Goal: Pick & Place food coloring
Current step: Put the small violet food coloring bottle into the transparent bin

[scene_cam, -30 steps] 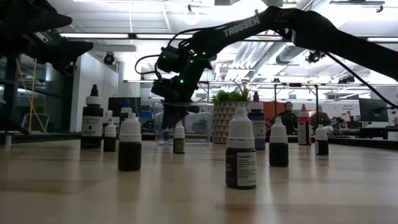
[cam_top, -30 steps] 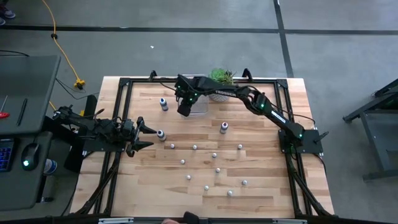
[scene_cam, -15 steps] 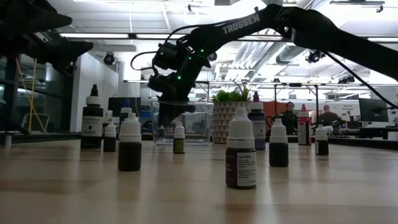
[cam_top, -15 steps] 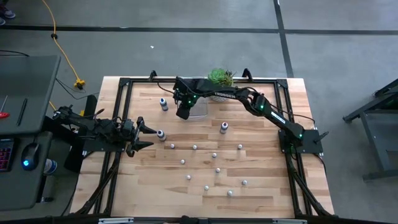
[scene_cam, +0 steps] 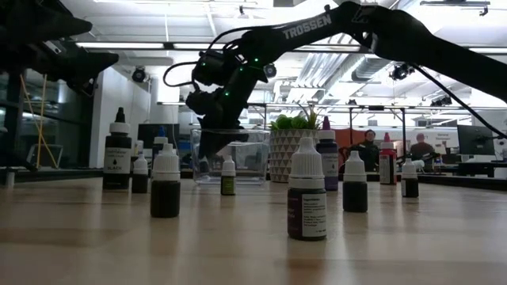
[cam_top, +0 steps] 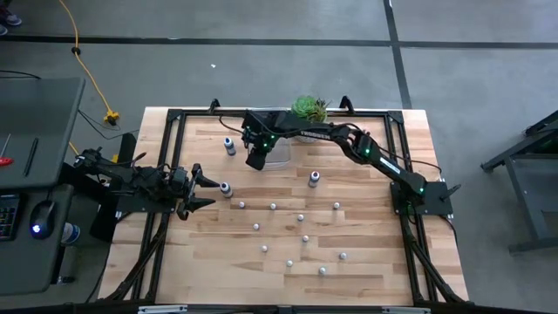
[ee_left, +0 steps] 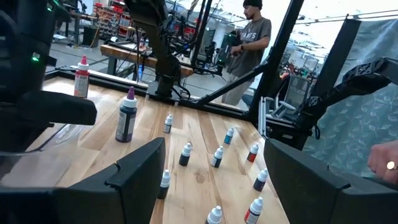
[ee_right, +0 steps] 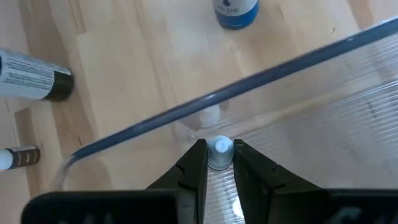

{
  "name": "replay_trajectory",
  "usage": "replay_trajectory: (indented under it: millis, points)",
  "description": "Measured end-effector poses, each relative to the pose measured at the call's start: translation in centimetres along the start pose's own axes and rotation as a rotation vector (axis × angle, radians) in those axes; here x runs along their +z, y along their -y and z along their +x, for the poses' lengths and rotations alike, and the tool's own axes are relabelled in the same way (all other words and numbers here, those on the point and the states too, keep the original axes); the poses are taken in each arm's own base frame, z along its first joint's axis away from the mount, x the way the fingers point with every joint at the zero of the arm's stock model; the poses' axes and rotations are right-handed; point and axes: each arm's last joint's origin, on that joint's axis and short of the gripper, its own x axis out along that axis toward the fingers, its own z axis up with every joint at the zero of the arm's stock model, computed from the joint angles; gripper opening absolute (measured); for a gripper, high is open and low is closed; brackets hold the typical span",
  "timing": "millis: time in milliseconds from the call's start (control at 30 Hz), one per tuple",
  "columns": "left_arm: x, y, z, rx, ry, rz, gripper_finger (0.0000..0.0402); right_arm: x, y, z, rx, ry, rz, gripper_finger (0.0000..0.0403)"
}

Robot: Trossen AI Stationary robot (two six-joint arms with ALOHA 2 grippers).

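Note:
Several tiny food coloring bottles (cam_top: 273, 207) stand scattered on the wooden table, among them a blue one (cam_top: 229, 146) at the far left. A clear plastic bin (cam_top: 281, 155) stands at the far middle. My right gripper (cam_top: 255, 159) hangs over the bin's left end, shut on a small white-capped bottle (ee_right: 220, 148), just inside the bin's rim (ee_right: 249, 81). My left gripper (cam_top: 202, 192) waits open at the table's left side, next to a bottle (cam_top: 226, 188) that it does not touch. My right gripper pinches the small bottle between its two fingers (ee_right: 198, 163), just below the white cap (ee_right: 221, 147). The fingers slant down from the table's right. The bottle stands upright in the hold; whether its base touches the bin's floor, I cannot tell.
A green succulent in a white pot (cam_top: 309, 108) stands to the right of the bin. A red-capped bottle (cam_top: 314, 179) stands farther right, past the plant. A black frame (cam_top: 174, 118) runs round the table. People stand in the room beyond (ee_left: 249, 43).
My right gripper has gone a little toward the table's near edge and slightly up over the bin, still shut on the small bottle.

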Motion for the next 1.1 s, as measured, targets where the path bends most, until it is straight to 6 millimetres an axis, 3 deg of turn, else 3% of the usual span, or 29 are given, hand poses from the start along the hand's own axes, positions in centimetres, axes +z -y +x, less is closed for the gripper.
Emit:
replay_trajectory:
  millis: [1100]
  points:
    - [0.00, 0.00, 0.00, 0.000, 0.000, 0.000, 0.0271, -0.29, -0.77, 0.06, 0.076, -0.032, 0.005, 0.0070]
